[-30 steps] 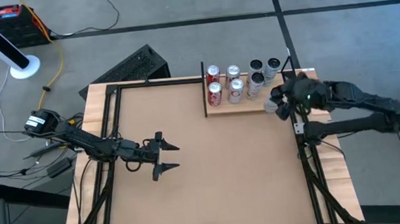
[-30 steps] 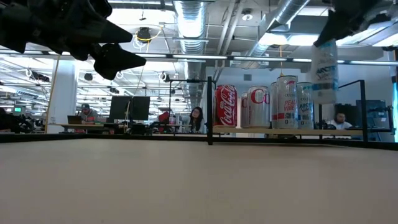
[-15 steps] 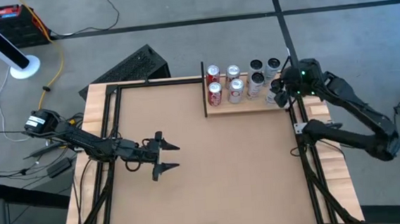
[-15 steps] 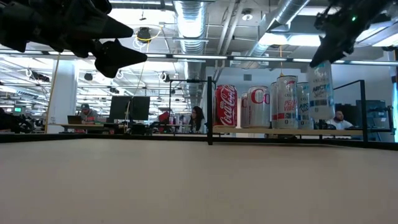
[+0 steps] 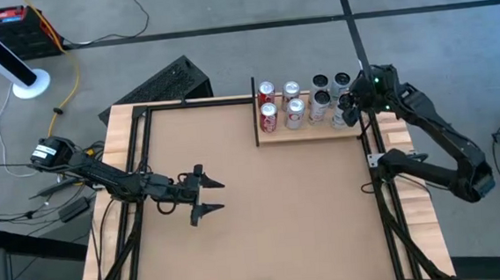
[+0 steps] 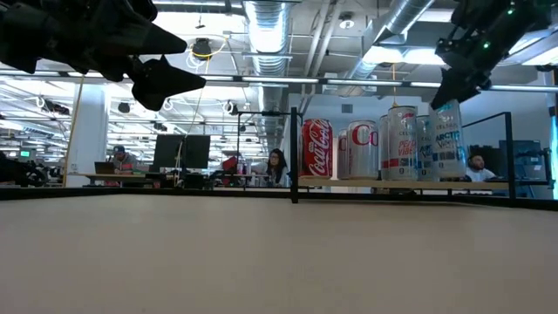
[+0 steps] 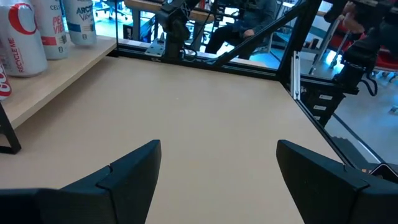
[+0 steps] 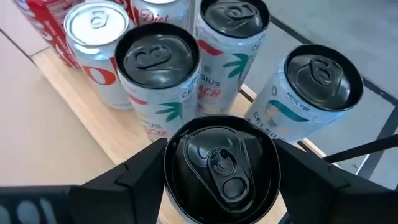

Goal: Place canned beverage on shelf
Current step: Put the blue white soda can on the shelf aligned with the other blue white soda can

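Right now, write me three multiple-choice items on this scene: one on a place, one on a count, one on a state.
1. Where on the shelf is the black-topped can that the right hand grips?
A. at the end away from the black upright bar
B. pressed against that bar
C. lying on its side mid-shelf

2. How many red cans stand on the shelf?
A. none
B. five
C. two

3. What state is the left hand in?
A. shut on a can
B. open and empty
C. shut on a red can's lid

Answers:
1 A: the high view shows the gripped can at the shelf end opposite the bar.
2 C: the high view shows two red cans, both next to the bar.
3 B: the left wrist view shows its fingers wide apart with nothing between them.
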Robot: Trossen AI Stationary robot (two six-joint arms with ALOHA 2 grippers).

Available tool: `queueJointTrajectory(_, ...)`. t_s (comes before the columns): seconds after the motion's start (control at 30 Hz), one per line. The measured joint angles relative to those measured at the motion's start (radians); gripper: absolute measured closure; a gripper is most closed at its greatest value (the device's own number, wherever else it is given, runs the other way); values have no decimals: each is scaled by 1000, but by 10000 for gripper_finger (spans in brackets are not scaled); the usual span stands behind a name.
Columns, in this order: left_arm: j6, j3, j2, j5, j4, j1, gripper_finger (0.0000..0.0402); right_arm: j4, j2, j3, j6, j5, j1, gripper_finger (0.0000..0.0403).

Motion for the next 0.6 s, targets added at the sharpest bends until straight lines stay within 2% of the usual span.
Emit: queueJointTrajectory(0.6,-14,0,0,1,4,0,98,-4,18,0,-22,-1,5,124)
